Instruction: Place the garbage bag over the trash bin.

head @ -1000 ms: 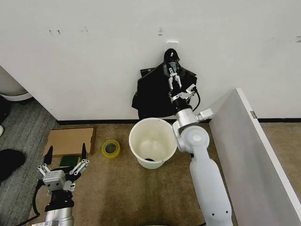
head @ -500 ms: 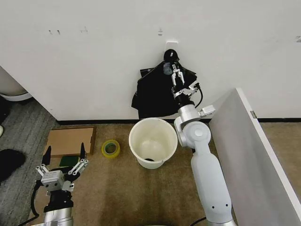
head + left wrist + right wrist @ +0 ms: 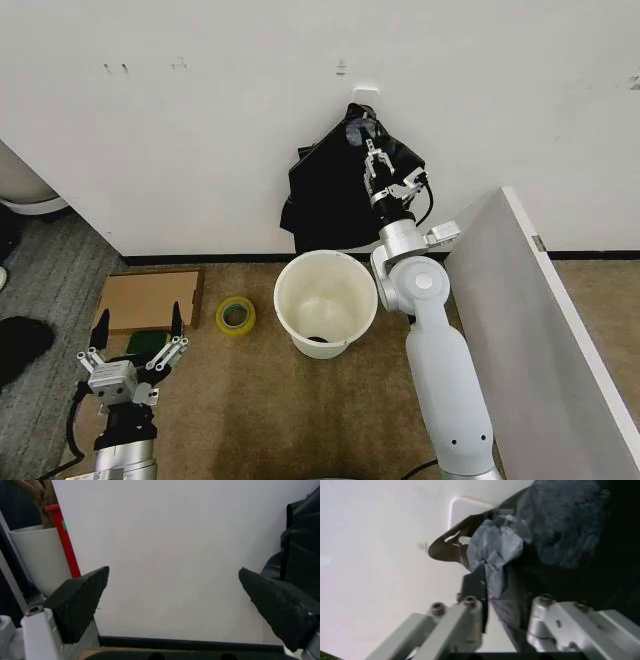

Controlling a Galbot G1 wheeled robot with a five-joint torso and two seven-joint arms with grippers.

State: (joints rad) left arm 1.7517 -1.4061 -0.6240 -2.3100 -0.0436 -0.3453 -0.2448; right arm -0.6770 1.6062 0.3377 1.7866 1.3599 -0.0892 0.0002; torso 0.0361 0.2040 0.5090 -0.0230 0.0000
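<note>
1. The right arm reaches up along the white wall (image 3: 200,120), its gripper (image 3: 367,152) pushed into the bundle of black bags (image 3: 330,205) hanging from a small white hook plate (image 3: 366,90).
2. From the right wrist, the two metal fingers (image 3: 465,624) stand a little apart with a fold of the garbage bag (image 3: 495,555) between them, just under the bundle's crumpled, knot-like top. I cannot tell whether they actually grip it.
3. The trash bin (image 3: 326,300) stands upright on the brown carpet, directly below the hanging bags and just beside the right arm's elbow. There is a small dark spot at its bottom.
4. The left gripper (image 3: 133,340) hangs low, well apart from the bin, its black fingers (image 3: 80,603) spread wide and holding nothing.
5. A yellow tape roll (image 3: 236,315) lies on the floor near the bin, and a flat cardboard piece (image 3: 148,298) lies farther over, by the left gripper.
</note>
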